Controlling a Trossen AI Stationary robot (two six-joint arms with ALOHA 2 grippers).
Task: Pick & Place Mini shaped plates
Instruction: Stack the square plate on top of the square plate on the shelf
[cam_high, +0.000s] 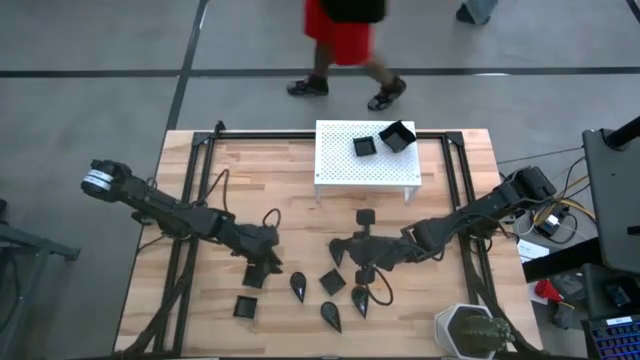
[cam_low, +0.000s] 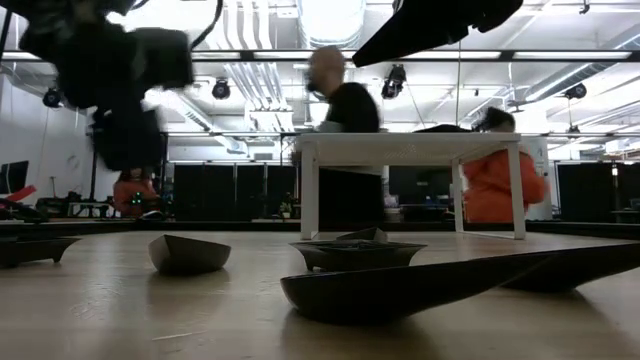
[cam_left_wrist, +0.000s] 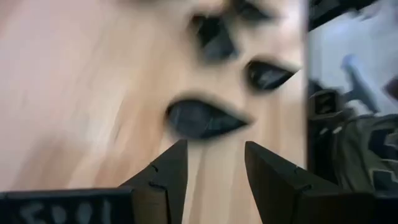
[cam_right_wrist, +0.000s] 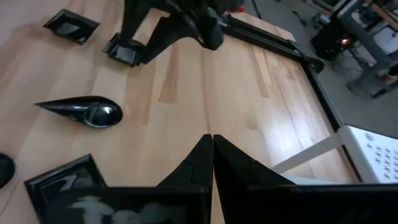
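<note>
A: Item one, step in hand?
B: Pick phase, by my reading. Two mini shaped plates (cam_high: 364, 146) already sit on the white stand (cam_high: 340, 170); the rest lie scattered on the surface (cam_high: 200, 330) in front of it. Left hand (cam_high: 262, 266) is low over the surface with its fingers (cam_left_wrist: 166, 180) parted and nothing between them.

A: Item two, right hand?
B: Right hand (cam_high: 345, 250) is near the middle of the surface, fingers pressed together, empty. It looks to be waiting.

A: Item three, nearest plate to the left hand?
B: A square plate (cam_high: 253, 277) lies touching or just beside the left hand in the high view; I cannot tell which. The left wrist view shows a teardrop plate (cam_left_wrist: 202, 118) just ahead of the open fingers, roughly in line with their gap. Another square plate (cam_high: 246, 306) lies nearer the surface's front edge.

A: Item four, requirement for the next move?
B: Likely a short advance to bring one plate's thin rim between the fingers, then closing. The rim is shallow, so a slip seems the risk.
</note>
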